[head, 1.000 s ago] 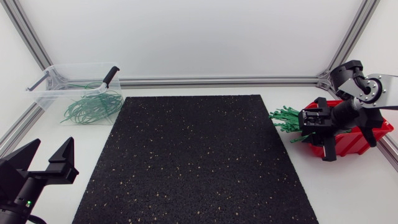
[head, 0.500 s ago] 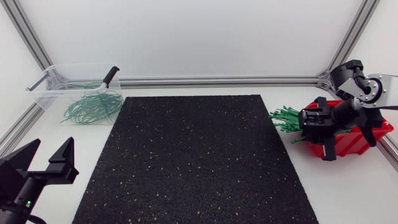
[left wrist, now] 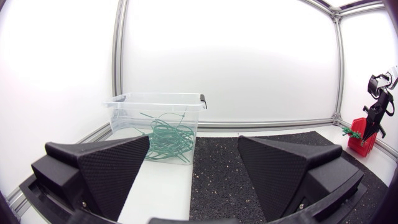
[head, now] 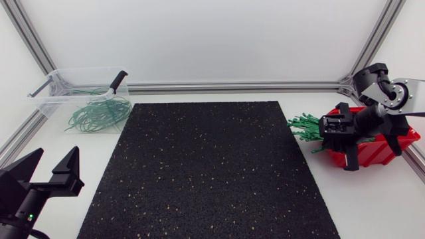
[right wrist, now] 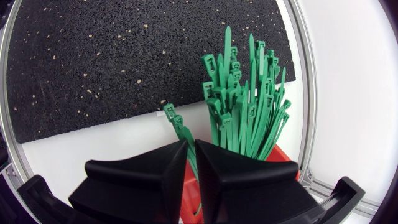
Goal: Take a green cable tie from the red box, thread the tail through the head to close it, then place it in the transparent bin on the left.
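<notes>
The red box [head: 380,150] stands at the table's right edge, and a bundle of green cable ties [head: 305,126] fans out of it toward the mat. My right gripper [head: 337,137] hangs over the box's near end. In the right wrist view its fingers [right wrist: 155,171] stand almost together, and one green cable tie [right wrist: 176,122], lying apart from the bundle [right wrist: 244,106], runs down into the slit between them. The transparent bin [head: 61,75] sits at the far left with several closed green ties [head: 99,113] inside. My left gripper [head: 48,167] rests open and empty at the near left corner.
A black speckled mat [head: 206,172] covers the middle of the table. The bin has a black handle at its right side. Aluminium frame rails [head: 232,86] run along the back and both sides.
The right gripper's fingers have drawn closer together over the red box. The left arm has not moved.
</notes>
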